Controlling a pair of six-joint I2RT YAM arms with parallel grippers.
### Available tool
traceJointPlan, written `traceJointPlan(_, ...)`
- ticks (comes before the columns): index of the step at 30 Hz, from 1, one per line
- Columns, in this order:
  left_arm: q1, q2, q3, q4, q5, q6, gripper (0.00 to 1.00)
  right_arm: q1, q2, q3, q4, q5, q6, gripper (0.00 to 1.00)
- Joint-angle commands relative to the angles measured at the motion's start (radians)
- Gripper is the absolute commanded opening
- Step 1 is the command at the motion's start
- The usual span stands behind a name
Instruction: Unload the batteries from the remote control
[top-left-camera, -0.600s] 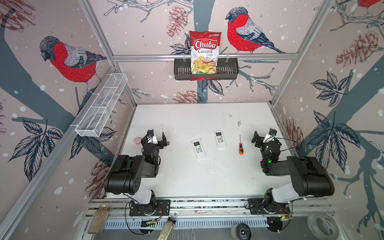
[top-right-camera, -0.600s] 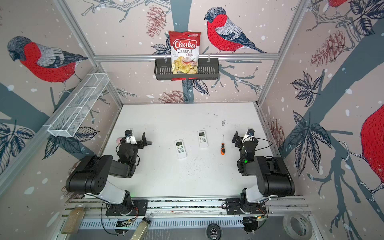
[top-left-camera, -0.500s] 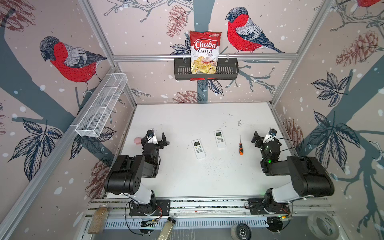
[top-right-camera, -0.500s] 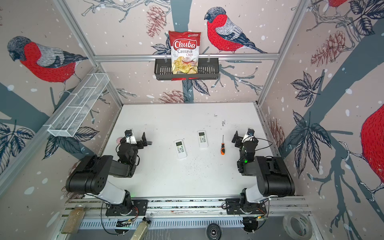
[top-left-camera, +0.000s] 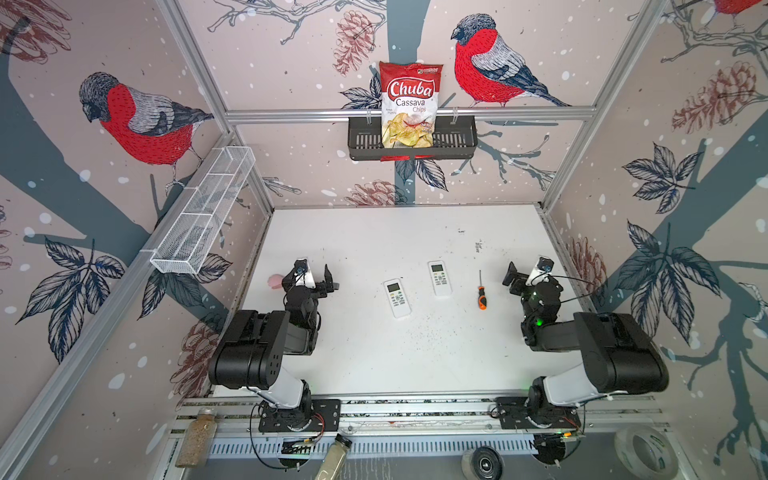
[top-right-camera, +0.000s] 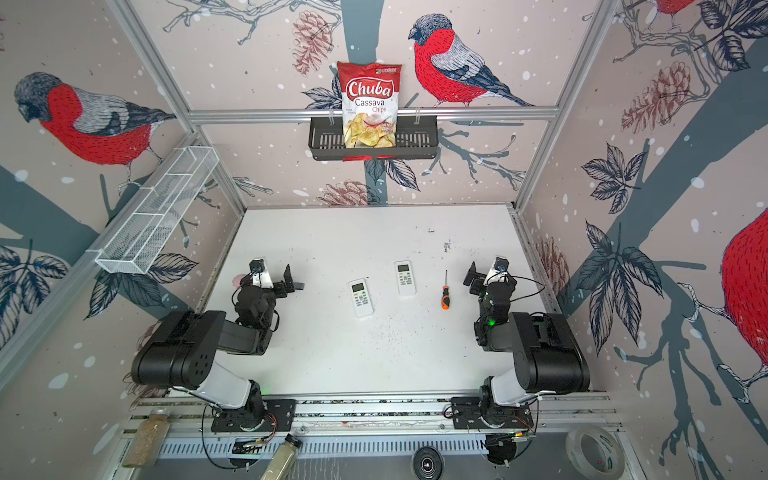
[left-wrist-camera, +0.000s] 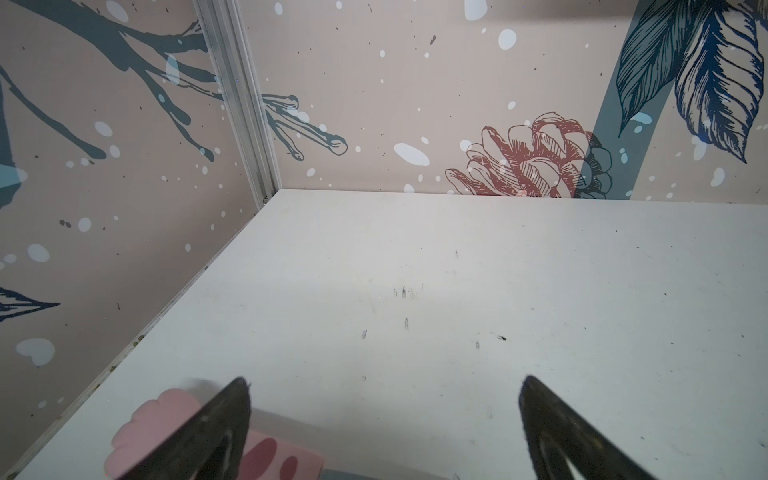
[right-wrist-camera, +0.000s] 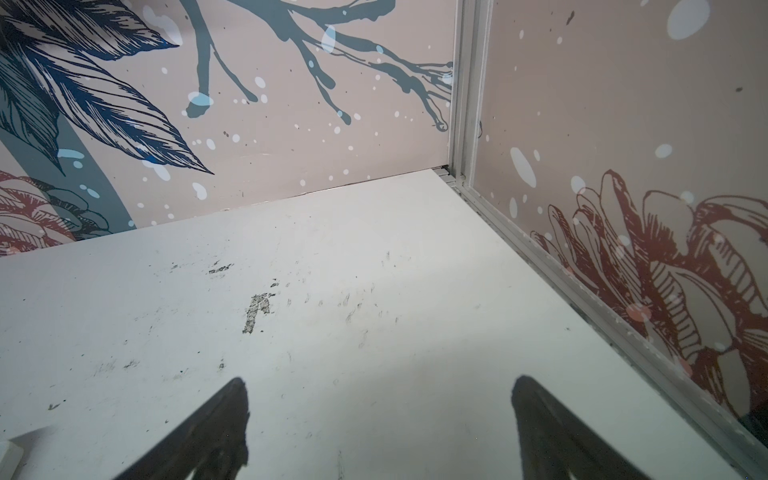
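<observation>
**A:** Where are the batteries?

**B:** We see none on the table (top-left-camera: 374, 241). We judge they sit inside the two remotes. Both remotes show keys and display upward, so the battery covers would be on the undersides.

**A:** And where do the remotes lie?

**B:** Flat, about mid-table, side by side but apart. The nearer remote (top-left-camera: 397, 297) lies toward the front edge, and the farther remote (top-left-camera: 439, 278) lies a little toward the back and right edges. The screwdriver (top-left-camera: 481, 293) lies just beside them on the right-edge side and touches neither.

**A:** Our end effectors?

**B:** The left end effector (left-wrist-camera: 384, 382) stands wide and empty near the left edge, with a flat pink thing (left-wrist-camera: 153, 419) beside one finger. The right end effector (right-wrist-camera: 376, 382) stands wide and empty near the right edge, close to the screwdriver but clear of it.

**A:** So which step are we at?

**B:** The very first, we think, since nothing looks opened. Next we must reach inward to a remote and turn it over. Then one end effector should steady the body while the other works the cover. We cannot tell whether that cover slides off or needs the screwdriver.
</observation>
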Motion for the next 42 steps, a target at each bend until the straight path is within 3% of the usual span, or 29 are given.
traceJointPlan(1, 0.001, -0.001, 0.004, 0.014, 0.011, 0.002, 0.99, 0.000, -0.003, 0.005, 0.005, -0.008, -0.001, 0.99)
traceJointPlan(11, 0.013, -0.001, 0.007, 0.005, 0.021, -0.004, 0.99, 0.001, -0.004, 0.005, 0.003, -0.008, -0.002, 1.00)
traceJointPlan(13, 0.000, -0.009, 0.005, 0.005, -0.025, -0.007, 0.99, 0.021, -0.018, 0.012, -0.007, 0.078, 0.002, 0.99)
traceJointPlan(14, -0.014, -0.042, 0.027, -0.065, -0.113, -0.020, 0.99, 0.037, -0.044, 0.028, -0.033, 0.135, 0.000, 0.99)
traceJointPlan(17, -0.018, -0.115, 0.163, -0.372, -0.175, -0.037, 0.99, 0.047, -0.146, 0.150, -0.379, 0.238, 0.077, 0.99)
traceJointPlan(19, -0.022, -0.126, 0.264, -0.546, -0.195, -0.071, 0.99, 0.048, -0.177, 0.191, -0.472, 0.260, 0.118, 0.99)
traceJointPlan(26, -0.080, -0.048, 0.665, -1.139, -0.077, -0.236, 0.99, 0.056, -0.215, 0.331, -0.752, 0.275, 0.260, 0.99)
traceJointPlan(32, -0.233, 0.134, 1.007, -1.609, -0.106, -0.331, 0.98, 0.071, -0.156, 0.442, -0.929, 0.252, 0.336, 0.99)
traceJointPlan(36, -0.339, 0.241, 1.150, -1.768, -0.166, -0.413, 0.95, 0.100, -0.122, 0.444, -0.927, 0.227, 0.347, 1.00)
traceJointPlan(42, -0.424, 0.318, 1.221, -1.834, -0.109, -0.513, 0.81, 0.145, -0.058, 0.499, -0.953, 0.213, 0.343, 0.95)
